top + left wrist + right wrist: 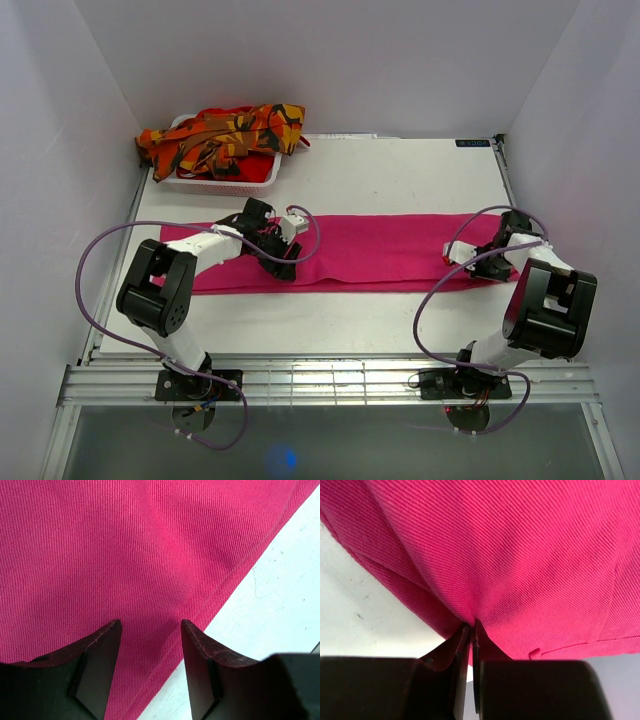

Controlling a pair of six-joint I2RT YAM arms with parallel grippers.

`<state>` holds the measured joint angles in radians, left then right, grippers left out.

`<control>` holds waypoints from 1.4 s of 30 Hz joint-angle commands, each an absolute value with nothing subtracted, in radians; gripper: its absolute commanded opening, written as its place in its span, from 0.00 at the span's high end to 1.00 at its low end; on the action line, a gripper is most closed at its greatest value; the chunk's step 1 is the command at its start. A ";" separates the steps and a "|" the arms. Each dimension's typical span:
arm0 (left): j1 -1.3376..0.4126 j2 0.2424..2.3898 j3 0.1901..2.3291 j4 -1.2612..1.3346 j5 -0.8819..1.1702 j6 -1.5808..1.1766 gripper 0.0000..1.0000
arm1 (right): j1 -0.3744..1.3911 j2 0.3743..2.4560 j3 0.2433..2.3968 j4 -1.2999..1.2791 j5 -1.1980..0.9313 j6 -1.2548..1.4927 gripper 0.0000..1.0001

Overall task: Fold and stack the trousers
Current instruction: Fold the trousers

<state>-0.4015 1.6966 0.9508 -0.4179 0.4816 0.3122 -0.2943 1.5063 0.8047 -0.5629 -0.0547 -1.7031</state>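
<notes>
The magenta-pink trousers (380,250) lie flat in a long band across the middle of the worktop (400,180), running left to right. The left end effector (150,625) sits over the left part of this band, near the cloth's edge, with its fingers spread and nothing between them. The right end effector (471,626) is at the band's right end, its fingers pressed together and pinching a fold of the pink cloth. The orange camouflage trousers (225,135) are heaped on the white slotted basket (225,183) at the far left corner.
</notes>
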 commanded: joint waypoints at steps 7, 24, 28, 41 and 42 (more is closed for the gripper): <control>-0.391 1.798 0.896 -0.502 0.368 0.316 0.37 | -0.302 1.445 0.931 -0.719 -0.011 -1.687 0.92; -0.391 1.778 0.908 -0.506 0.406 0.336 0.40 | -0.298 1.627 0.808 -0.520 0.071 -1.552 0.92; -0.391 1.643 0.911 -0.509 0.485 0.391 0.42 | -0.298 1.634 0.815 -0.514 0.064 -1.543 0.92; -0.474 1.692 1.019 -0.565 0.407 0.473 0.68 | -0.268 1.562 0.884 -0.611 0.011 -1.496 0.78; -0.474 1.707 1.016 -0.557 0.397 0.465 0.68 | -0.270 1.557 0.882 -0.601 0.011 -1.502 0.56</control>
<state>-0.4801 1.6527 1.0092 -0.5419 0.4511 0.4740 -0.2790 1.5776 0.8589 -0.5591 0.0608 -1.5089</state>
